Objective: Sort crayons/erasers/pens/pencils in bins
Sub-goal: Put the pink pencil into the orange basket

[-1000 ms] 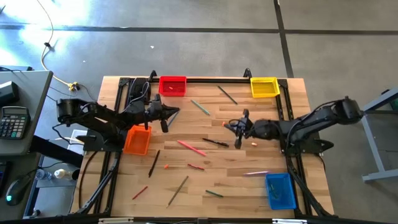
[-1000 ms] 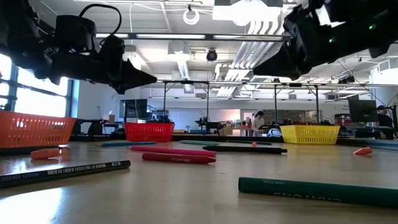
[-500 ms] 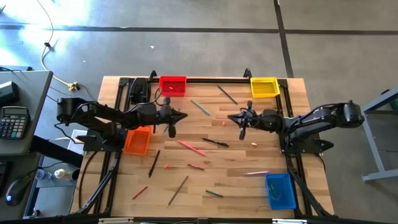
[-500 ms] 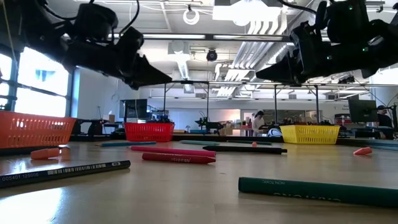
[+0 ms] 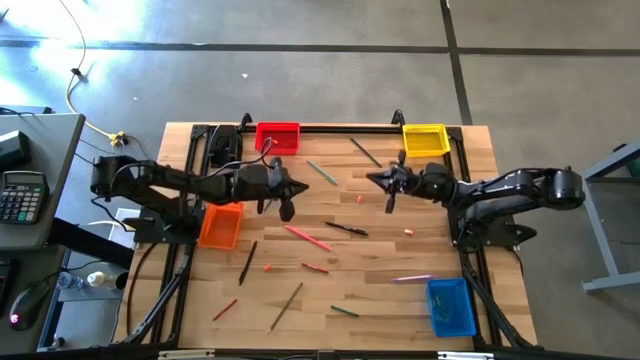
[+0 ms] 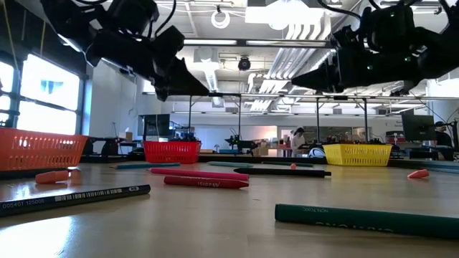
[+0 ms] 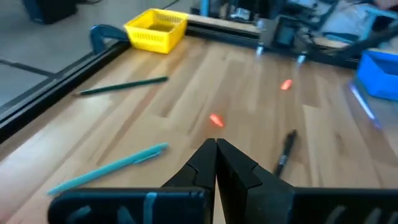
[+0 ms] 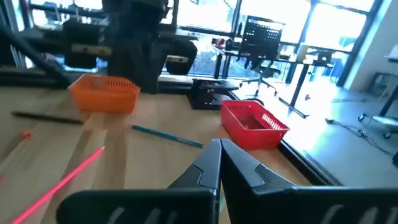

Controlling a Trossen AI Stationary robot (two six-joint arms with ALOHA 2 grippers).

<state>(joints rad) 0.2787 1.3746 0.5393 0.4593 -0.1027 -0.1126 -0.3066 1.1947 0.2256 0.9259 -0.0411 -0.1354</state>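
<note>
Both grippers hang shut and empty above the middle of the table, tips facing each other. My left gripper is right of the orange bin. My right gripper is left of the yellow bin. Between them on the wood lie a teal pen, a pink pen, a black pen and an eraser. The red bin stands at the far edge, the blue bin at the near right.
Nearer the front lie another black pen, red crayons, a brown pencil, a green pencil and a pale pen. A dark pencil lies near the yellow bin, a second eraser right of centre. Black rails frame the table.
My left gripper has moved toward the table's right edge, tipping from a downward slant toward level. My right gripper has swung toward the far edge, staying about level. Both stay shut and empty. Nothing on the table has moved.
</note>
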